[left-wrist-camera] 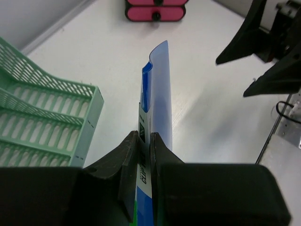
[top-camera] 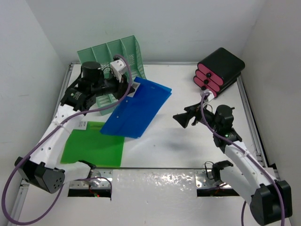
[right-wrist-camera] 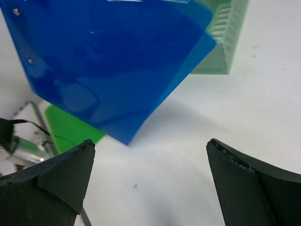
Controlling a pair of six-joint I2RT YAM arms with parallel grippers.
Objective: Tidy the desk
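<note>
The left gripper [left-wrist-camera: 143, 141] clamps the blue folder [top-camera: 136, 108] by its labelled edge, tilted above the desk [top-camera: 178, 150] just beside the mint rack [top-camera: 110, 54]. The right gripper [top-camera: 181, 117] hangs spread wide over bare white surface, facing the folder's free corner.

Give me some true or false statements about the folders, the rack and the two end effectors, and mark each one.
The left end effector is shut on the blue folder. True.
The right end effector holds the green folder. False: it is open and empty; the green folder lies flat on the desk.
The black-and-pink drawer box sits at the desk's far right corner. True.
The blue folder stands inside the mint-green file rack. False: it is held outside the rack.
</note>
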